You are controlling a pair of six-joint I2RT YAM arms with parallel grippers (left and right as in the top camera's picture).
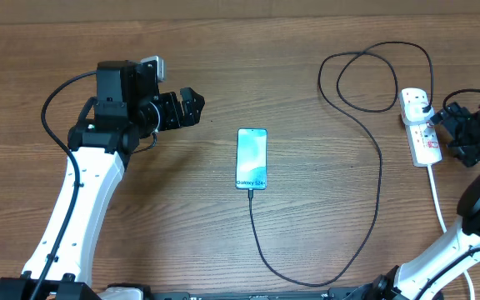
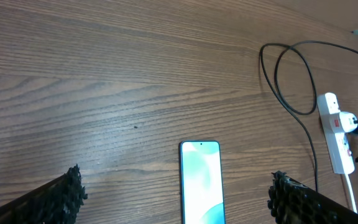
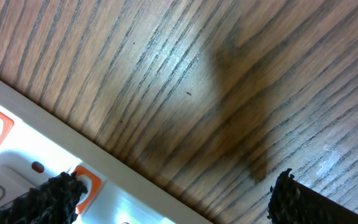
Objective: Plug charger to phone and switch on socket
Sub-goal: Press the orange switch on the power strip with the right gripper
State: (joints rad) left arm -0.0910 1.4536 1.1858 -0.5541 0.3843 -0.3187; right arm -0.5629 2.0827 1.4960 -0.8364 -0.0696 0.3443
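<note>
Trouble looms at the power strip [image 1: 422,133] on the table's far right: the right gripper [image 1: 450,132] hovers beside it, jaws wide and empty, so a clumsy jab at a red switch [image 3: 89,180] could shove it and tug the cable [image 1: 379,167] from the mid-table phone [image 1: 252,158], while the left gripper [image 1: 195,107] gapes empty.

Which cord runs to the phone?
The thin black cable, reaching the phone at its bottom edge; the thicker white cord leaves the power strip.
</note>
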